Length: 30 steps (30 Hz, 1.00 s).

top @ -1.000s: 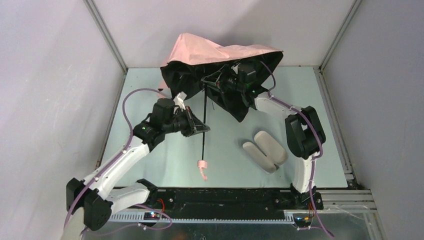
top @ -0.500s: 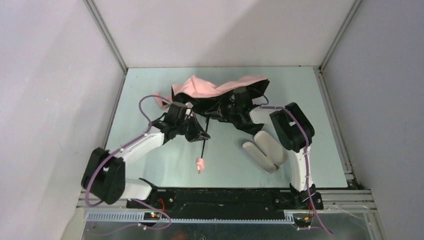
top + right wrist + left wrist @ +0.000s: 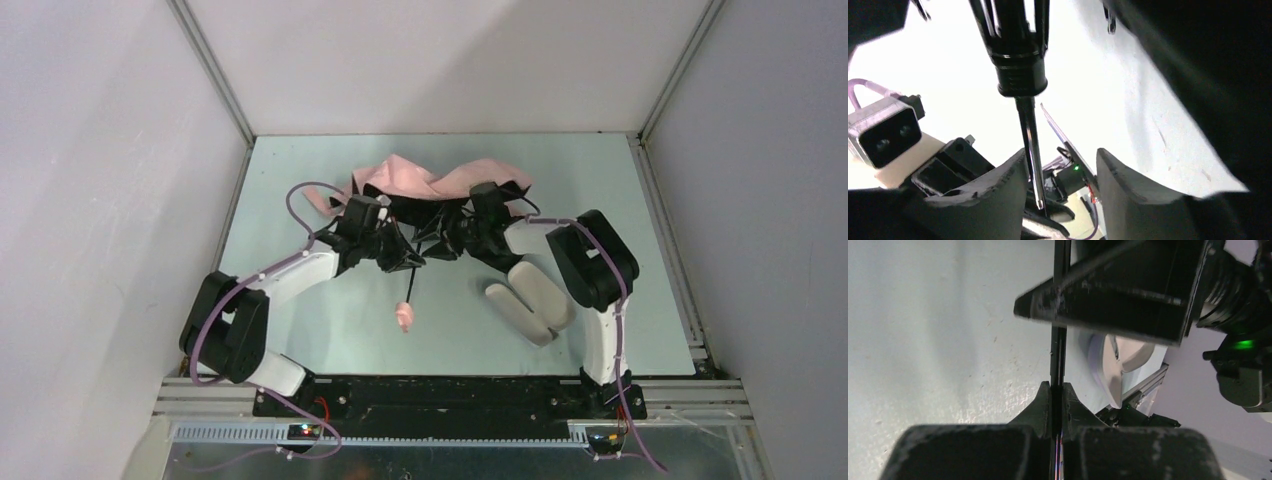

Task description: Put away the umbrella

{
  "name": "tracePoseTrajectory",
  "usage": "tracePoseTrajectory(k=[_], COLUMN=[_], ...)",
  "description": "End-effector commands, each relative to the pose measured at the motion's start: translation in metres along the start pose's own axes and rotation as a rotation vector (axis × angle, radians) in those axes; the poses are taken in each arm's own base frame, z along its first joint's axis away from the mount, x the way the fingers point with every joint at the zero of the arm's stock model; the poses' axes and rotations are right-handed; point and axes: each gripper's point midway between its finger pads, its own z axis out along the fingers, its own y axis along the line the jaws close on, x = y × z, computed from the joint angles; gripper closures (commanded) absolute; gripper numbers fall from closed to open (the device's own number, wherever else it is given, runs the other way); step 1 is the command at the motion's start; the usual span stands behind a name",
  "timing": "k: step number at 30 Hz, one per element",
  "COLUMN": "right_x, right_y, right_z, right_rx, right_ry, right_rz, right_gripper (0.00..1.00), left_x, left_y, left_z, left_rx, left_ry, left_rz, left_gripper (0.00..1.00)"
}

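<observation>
The umbrella (image 3: 425, 178) lies collapsed at the back middle of the table, pale pink canopy on top and black underside below. Its thin dark shaft (image 3: 412, 285) runs toward me and ends in a small pink handle (image 3: 405, 317). My left gripper (image 3: 408, 262) is shut on the shaft (image 3: 1058, 365), which passes straight between its closed jaws (image 3: 1058, 390). My right gripper (image 3: 450, 240) is open under the canopy. In the right wrist view the shaft (image 3: 1030, 145) and black runner (image 3: 1018, 75) sit between the spread fingers (image 3: 1060, 170), close to the left one.
An open off-white hard case (image 3: 530, 300) lies on the table to the right of the handle, just beside the right arm; it also shows in the left wrist view (image 3: 1120, 365). Grey walls close in the table on three sides.
The canopy has come down from a raised, spread shape to a low crumpled heap. Both arms have lowered and drawn closer together, and the handle has shifted slightly forward.
</observation>
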Motion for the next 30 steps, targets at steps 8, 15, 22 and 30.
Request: tracePoseTrajectory(k=[8, 15, 22, 30], right_x=[0.069, 0.118, 0.147, 0.084], right_y=[0.047, 0.077, 0.062, 0.089], right_z=[-0.069, -0.109, -0.135, -0.177], right_rx=[-0.077, -0.144, -0.007, -0.062], right_ry=[0.254, 0.477, 0.498, 0.159], right_rz=[0.036, 0.073, 0.182, 0.031], right_gripper=[0.34, 0.28, 0.27, 0.12], left_x=[-0.056, -0.056, -0.071, -0.053], left_y=[-0.047, -0.042, -0.038, -0.021], left_z=[-0.011, -0.010, -0.012, -0.011], left_rx=[0.109, 0.103, 0.062, 0.032], left_ry=[-0.177, -0.189, -0.230, -0.191], left_rz=[0.027, 0.024, 0.015, 0.005], left_gripper=[1.00, 1.00, 1.00, 1.00])
